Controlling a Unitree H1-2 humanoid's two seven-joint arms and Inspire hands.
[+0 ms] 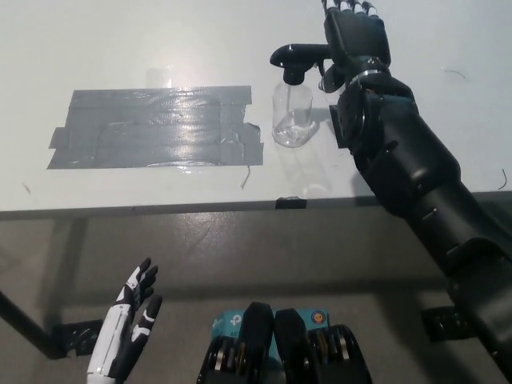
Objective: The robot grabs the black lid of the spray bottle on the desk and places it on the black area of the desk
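A clear spray bottle (292, 112) stands upright on the white desk (120, 40), topped by its black trigger lid (294, 58). My black right hand (356, 36) is right beside the lid's rear end, its fingers reaching toward the far edge of the picture and not wrapped around the lid. The black area (156, 128), a patch of grey tape strips, lies flat on the desk to the left of the bottle. My white left hand (128, 332) rests low at the lower left, below the desk's front edge, with its fingers spread.
The desk's front edge (200, 210) runs across the middle of the picture, with grey floor below it. A small dark clip (290, 202) sits on that edge, in front of the bottle. My right forearm (416, 176) crosses the desk's right side.
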